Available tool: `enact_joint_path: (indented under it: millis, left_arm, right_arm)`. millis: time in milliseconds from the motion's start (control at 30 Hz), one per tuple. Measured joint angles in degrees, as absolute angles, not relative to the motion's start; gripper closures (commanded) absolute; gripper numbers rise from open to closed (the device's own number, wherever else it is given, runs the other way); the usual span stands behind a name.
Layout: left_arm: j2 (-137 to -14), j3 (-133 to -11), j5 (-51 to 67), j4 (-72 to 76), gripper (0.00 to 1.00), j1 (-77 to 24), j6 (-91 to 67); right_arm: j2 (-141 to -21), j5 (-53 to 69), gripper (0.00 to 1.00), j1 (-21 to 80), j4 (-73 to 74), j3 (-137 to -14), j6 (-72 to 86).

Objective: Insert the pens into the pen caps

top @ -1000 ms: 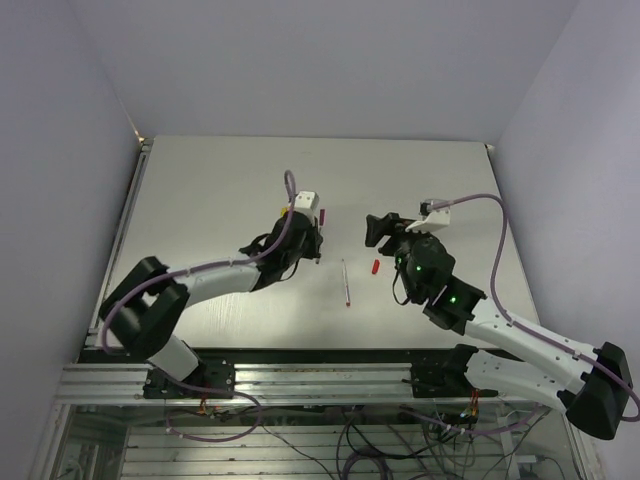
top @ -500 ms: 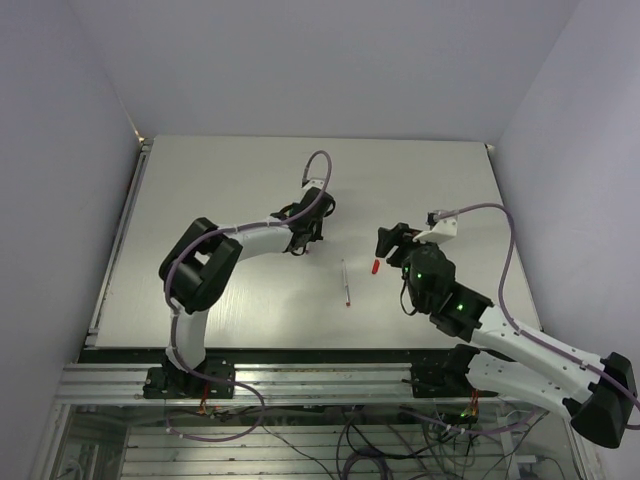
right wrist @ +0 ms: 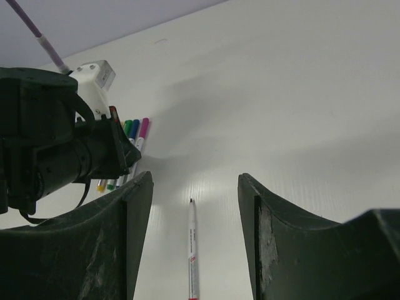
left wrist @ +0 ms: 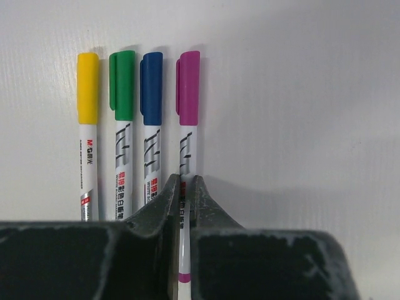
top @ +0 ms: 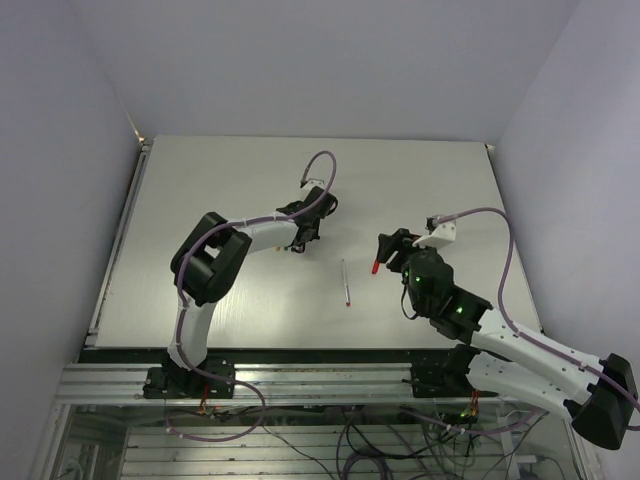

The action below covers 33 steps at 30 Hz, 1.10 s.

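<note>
Top camera first: your left gripper (top: pixel 297 243) is out over the middle of the pale grey table (top: pixel 200 190), and it's too small here to read its jaws. Your right gripper (top: pixel 385 252) is well above the table and only overlaps the stubby red plastic cap (top: pixel 375 266) in this view. It isn't touching the cap. The thin white uncapped pen (top: pixel 346 282) lies flat on the table just left of that cap, apart from both grippers.

Left wrist cam: four white pens lie side by side, each with its cap on. They're the yellow-capped pen (left wrist: pixel 87 125), green-capped pen (left wrist: pixel 123 125), blue-capped pen (left wrist: pixel 150 125) and magenta-capped pen (left wrist: pixel 187 119). Your left fingers (left wrist: pixel 164 203) are just starting to open over the magenta-capped pen's barrel, below its cap.

Right wrist cam: your right fingers (right wrist: pixel 119 250) are spread apart, and the uncapped pen on the table shows through the gap. The capped row is off to the left, at the left gripper.
</note>
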<state>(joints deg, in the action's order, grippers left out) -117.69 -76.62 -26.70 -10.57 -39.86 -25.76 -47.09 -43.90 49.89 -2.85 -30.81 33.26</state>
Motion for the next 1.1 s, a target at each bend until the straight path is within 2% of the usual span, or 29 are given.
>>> enact_joint_path:
  millis: [167, 667, 1100]
  left_arm:
    - [-117.7, -76.7, -26.7, -10.7, 0.78, -39.8, -25.9]
    - [-113.9, -77.1, -26.3, -12.7, 0.74, -39.7, -25.7]
    - [-110.8, -78.0, -25.9, -12.6, 0.77, -39.7, -25.5]
  right_arm:
    - [-47.6, -42.9, 0.44, 49.9, -3.6, -30.6, 33.3]
    - [-47.8, -42.3, 0.44, 49.9, -5.3, -30.3, 32.4]
    - [-48.7, -42.3, 0.44, 49.9, -6.6, -30.3, 32.2]
